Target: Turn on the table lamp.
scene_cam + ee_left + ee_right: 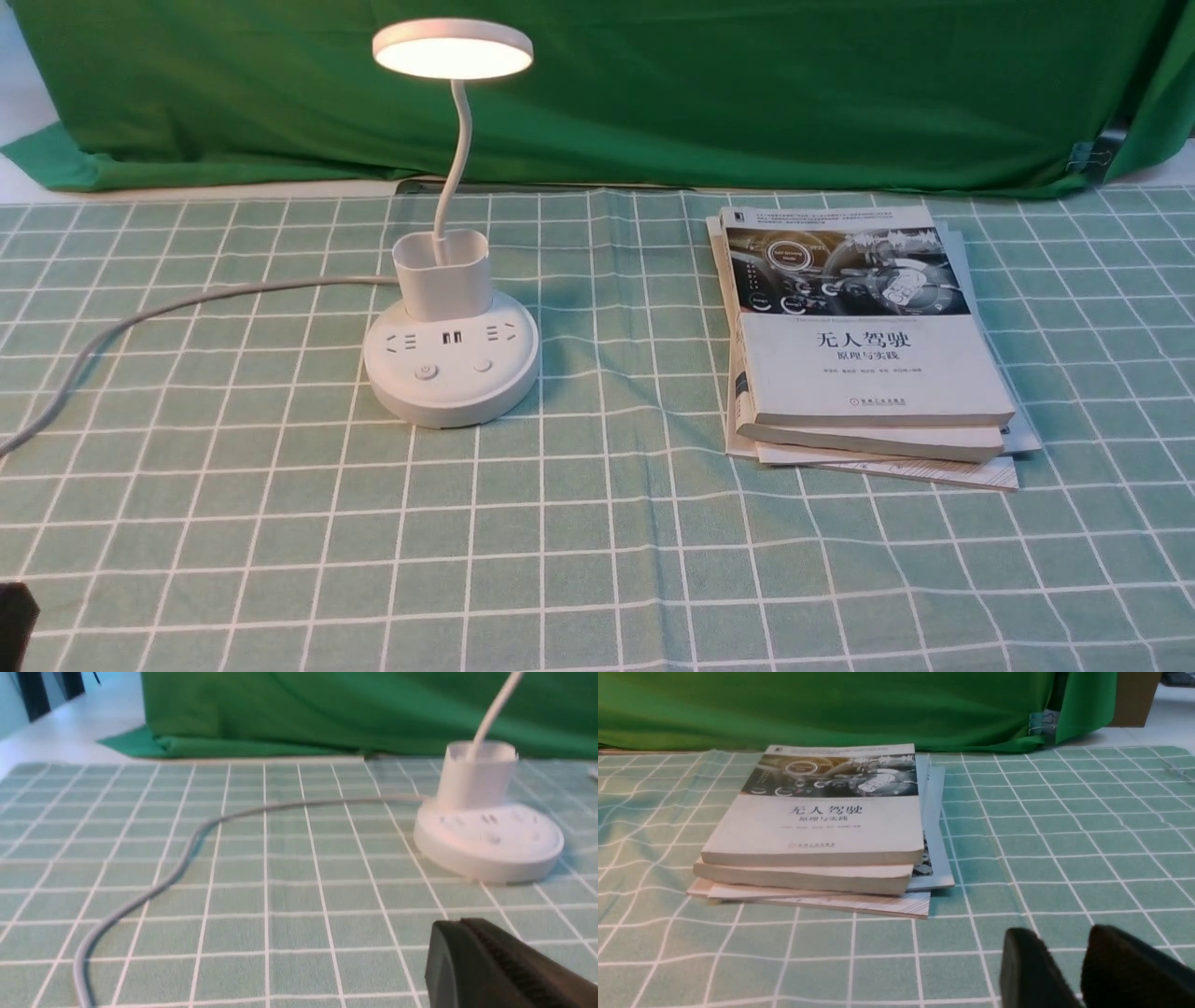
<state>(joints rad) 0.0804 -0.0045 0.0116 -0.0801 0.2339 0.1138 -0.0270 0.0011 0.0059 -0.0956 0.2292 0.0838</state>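
The white table lamp (451,359) stands left of the table's middle. Its flat disc head (453,49) glows with warm light atop the thin gooseneck. The round base carries sockets and two buttons (427,371), with the cup-like holder behind them. The wrist view shows the lamp base (488,840) ahead of my left gripper (452,926), which is shut with nothing in it, a few squares short of the base. My right gripper (1064,935) is open and empty, hovering low near the books.
The lamp's grey cord (140,317) snakes left across the checked green tablecloth (597,523). A stack of books (864,345) lies right of the lamp. Green cloth (653,93) hangs behind the table.
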